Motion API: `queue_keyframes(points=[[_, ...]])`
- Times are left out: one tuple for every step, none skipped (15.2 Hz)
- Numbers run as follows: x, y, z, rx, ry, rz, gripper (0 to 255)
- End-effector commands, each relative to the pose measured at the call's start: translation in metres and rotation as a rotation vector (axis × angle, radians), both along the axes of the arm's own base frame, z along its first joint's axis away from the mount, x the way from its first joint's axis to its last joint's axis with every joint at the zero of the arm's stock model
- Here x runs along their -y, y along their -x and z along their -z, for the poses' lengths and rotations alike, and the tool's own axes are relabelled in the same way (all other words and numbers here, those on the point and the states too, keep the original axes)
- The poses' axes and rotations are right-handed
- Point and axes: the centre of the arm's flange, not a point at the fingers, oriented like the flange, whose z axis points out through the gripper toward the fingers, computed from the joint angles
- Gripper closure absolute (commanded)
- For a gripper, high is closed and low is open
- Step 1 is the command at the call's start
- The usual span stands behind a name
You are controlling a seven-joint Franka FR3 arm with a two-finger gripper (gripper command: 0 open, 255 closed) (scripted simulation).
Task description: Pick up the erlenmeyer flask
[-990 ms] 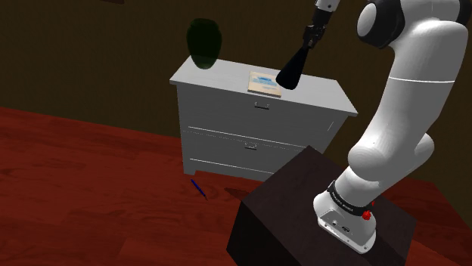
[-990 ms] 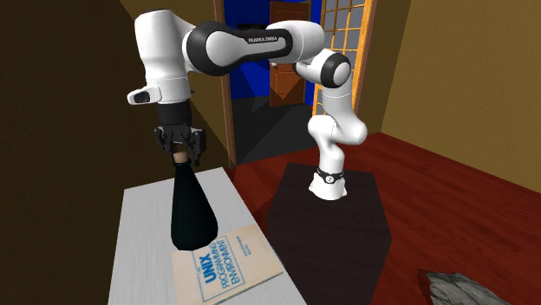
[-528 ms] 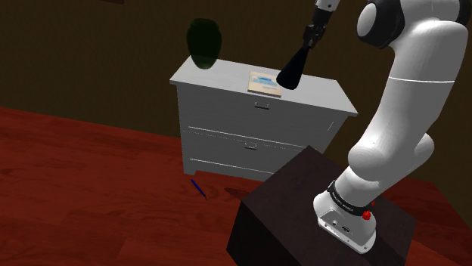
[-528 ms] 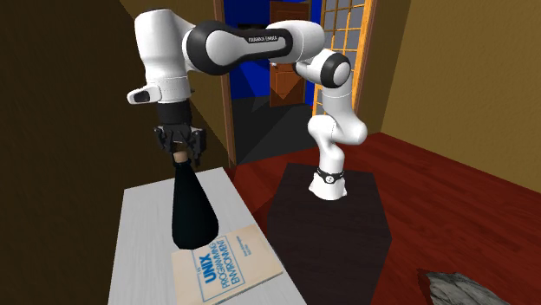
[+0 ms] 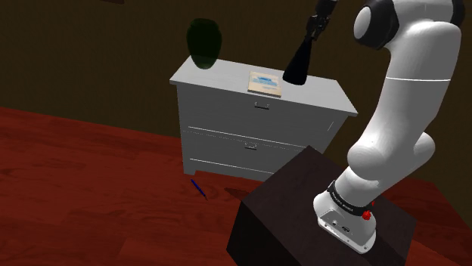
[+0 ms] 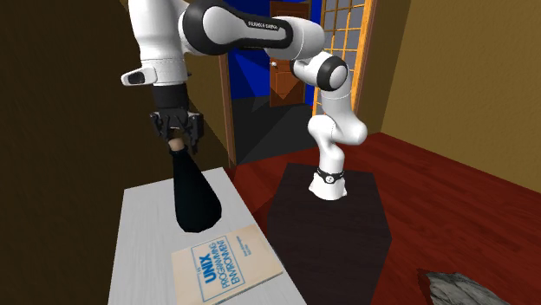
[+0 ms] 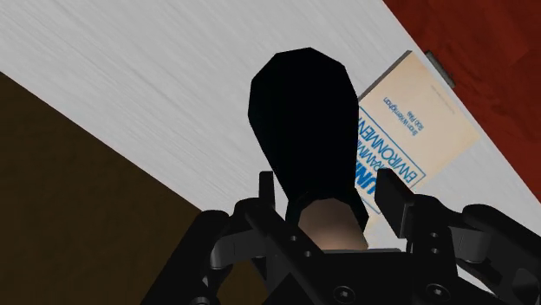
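The erlenmeyer flask (image 6: 192,195) is black with a tan stopper at its neck. It hangs in the air above the white dresser top (image 6: 143,251), tilted, its wide base lowest. My gripper (image 6: 177,139) is shut on the flask's neck. In the shoulder view the flask (image 5: 297,66) hangs from the gripper (image 5: 311,34) over the dresser's right part, beside the book. From the wrist the flask (image 7: 303,126) runs away from the gripper (image 7: 326,223), with both fingers clasping its stoppered neck.
A book (image 6: 227,263) lies flat on the dresser (image 5: 257,128), just below the flask. A dark green vase (image 5: 203,42) stands on the dresser's far left corner in the shoulder view. A blue pen (image 5: 198,188) lies on the red wooden floor. My dark stand (image 5: 302,211) is close by.
The gripper has risen with the flask, which now hangs higher above the dresser and clear of the book. In the shoulder view it also shifted slightly right.
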Motion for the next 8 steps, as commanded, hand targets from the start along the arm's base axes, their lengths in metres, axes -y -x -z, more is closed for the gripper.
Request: queue_keyframes(points=[[-0.001,0.001,-0.012,0.002,0.001,0.0,255],[-0.001,0.001,-0.017,0.002,0.001,0.0,255],[-0.001,0.001,-0.023,0.002,0.001,0.0,255],[-0.001,0.001,-0.028,0.002,0.001,0.0,255],[-0.001,0.001,-0.033,0.002,0.001,0.0,255],[-0.001,0.001,-0.039,0.002,0.001,0.0,255],[-0.001,0.001,-0.039,0.002,0.001,0.0,255],[-0.001,0.001,-0.039,0.002,0.001,0.0,255]])
